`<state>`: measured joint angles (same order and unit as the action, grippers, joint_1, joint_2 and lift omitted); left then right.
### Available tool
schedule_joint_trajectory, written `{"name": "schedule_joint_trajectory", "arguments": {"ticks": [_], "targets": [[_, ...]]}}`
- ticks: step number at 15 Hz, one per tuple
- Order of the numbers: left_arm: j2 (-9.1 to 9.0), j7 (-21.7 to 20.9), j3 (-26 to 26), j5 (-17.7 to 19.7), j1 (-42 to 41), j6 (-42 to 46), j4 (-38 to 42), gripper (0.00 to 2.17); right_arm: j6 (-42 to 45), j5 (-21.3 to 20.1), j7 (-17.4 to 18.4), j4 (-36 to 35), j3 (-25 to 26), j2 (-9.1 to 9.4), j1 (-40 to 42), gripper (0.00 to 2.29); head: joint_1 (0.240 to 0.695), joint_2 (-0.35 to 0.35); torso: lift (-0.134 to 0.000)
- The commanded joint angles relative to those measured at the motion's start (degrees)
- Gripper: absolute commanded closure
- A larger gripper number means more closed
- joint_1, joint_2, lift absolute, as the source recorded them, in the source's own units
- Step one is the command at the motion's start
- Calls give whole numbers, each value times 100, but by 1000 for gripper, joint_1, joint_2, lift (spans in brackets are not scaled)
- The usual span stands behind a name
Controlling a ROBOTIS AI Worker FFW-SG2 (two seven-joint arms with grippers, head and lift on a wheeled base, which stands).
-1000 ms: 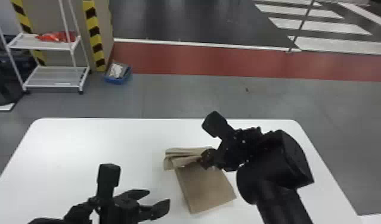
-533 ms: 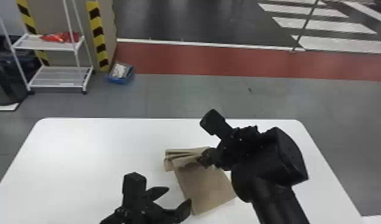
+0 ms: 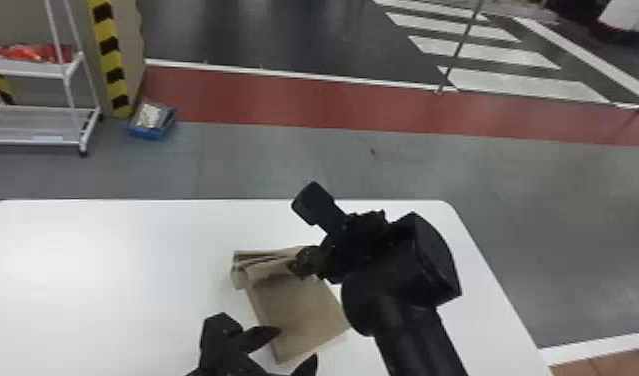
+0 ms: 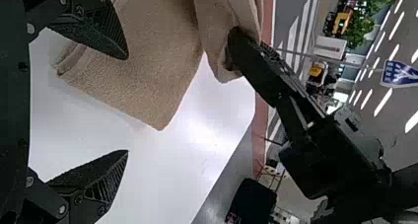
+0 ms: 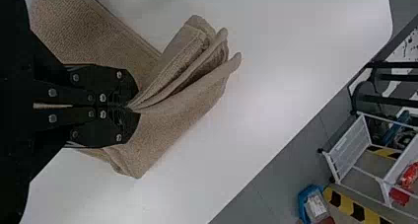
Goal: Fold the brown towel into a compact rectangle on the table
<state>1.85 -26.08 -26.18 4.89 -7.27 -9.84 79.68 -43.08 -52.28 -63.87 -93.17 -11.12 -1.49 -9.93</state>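
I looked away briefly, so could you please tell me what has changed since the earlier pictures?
The left gripper has moved right to the towel's near corner, open and holding nothing. The head view has turned right. The right gripper still pinches the towel's folded far part; the towel looks unchanged.

The robot's black right arm (image 3: 413, 340) rises from the bottom edge, right of centre, in the head view, bending at a bulky, rounded joint (image 3: 403, 295) and angling to the upper left. Its right gripper (image 3: 300, 265) points left near mid-frame; in the right wrist view, the two fingers (image 5: 111, 83) press together at left of centre. The left gripper (image 3: 297, 344) enters at the bottom edge, left of centre, angled to the right. Its fingers (image 4: 101, 29) stand wide apart in the left wrist view, one at upper left, the other at lower left.
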Motion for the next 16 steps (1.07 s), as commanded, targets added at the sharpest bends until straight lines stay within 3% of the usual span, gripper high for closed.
{"name": "schedule_joint_trajectory", "arguments": {"ticks": [1, 9, 16], "targets": [[-1, -170, -204, -75, 208, 109, -304, 242, 5, 16, 6, 9, 13, 0, 0, 1325, 695, -270, 0], [-200, -302, -634, -418, 788, 92, -1262, 242, -13, 51, 24, 1, 13, 0, 44, 1325, 695, -322, 0], [-200, -152, -362, -568, 885, -418, -1244, 242, -48, 60, 24, -105, 40, 0, 202, 1325, 695, -307, 0]]}}
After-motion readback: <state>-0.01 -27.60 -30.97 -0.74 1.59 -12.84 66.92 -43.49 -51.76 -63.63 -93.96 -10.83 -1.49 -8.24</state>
